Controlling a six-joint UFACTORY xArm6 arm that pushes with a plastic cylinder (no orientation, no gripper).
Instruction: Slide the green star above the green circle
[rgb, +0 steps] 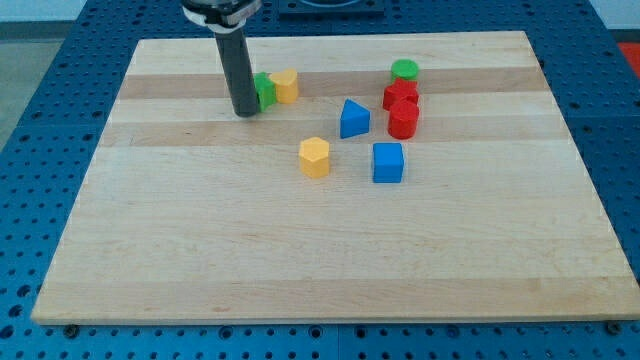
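already my tip (245, 112) touches the green star's (265, 90) left side near the bench's (200, 250) top, no fingers holding anything, needing a rightward push past the yellow block (286, 86) to above the green circle (404, 70).

single high front view, whole board (330, 250)

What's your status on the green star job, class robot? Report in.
My tip against green star, on its left. Green circle far right, near top. Yellow block touching star's right, in the path.
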